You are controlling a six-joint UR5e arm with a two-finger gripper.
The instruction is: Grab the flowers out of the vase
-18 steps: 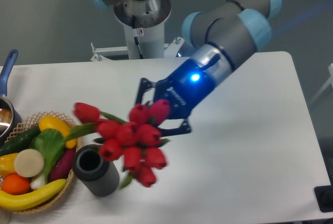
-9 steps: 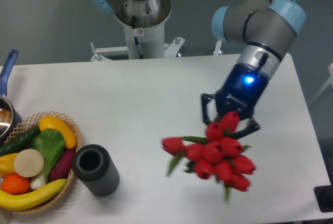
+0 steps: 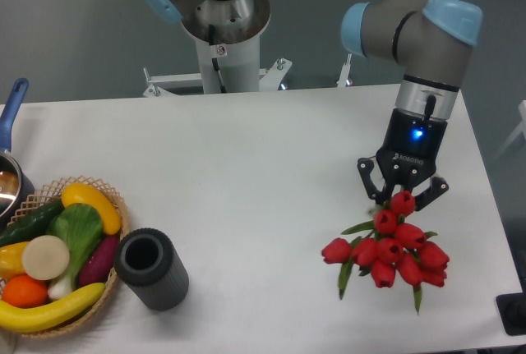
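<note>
The flowers (image 3: 389, 247), a bunch of red tulip buds with green leaves, hang low over the right side of the white table (image 3: 246, 165). My gripper (image 3: 401, 194) slants down towards the front just behind them and is shut on the stems, which the top bud hides. The vase (image 3: 151, 269), a short dark ribbed cylinder, stands with nothing in its mouth at the front left, far from the gripper.
A wicker basket (image 3: 105, 192) of fruit and vegetables sits at the left edge, touching the vase. A blue-handled pot (image 3: 11, 108) is partly cut off at the far left. The robot's base (image 3: 220, 34) stands behind the table.
The gripper carried the flowers from just above the vase across to the right side of the table, turned, and lowered them.
</note>
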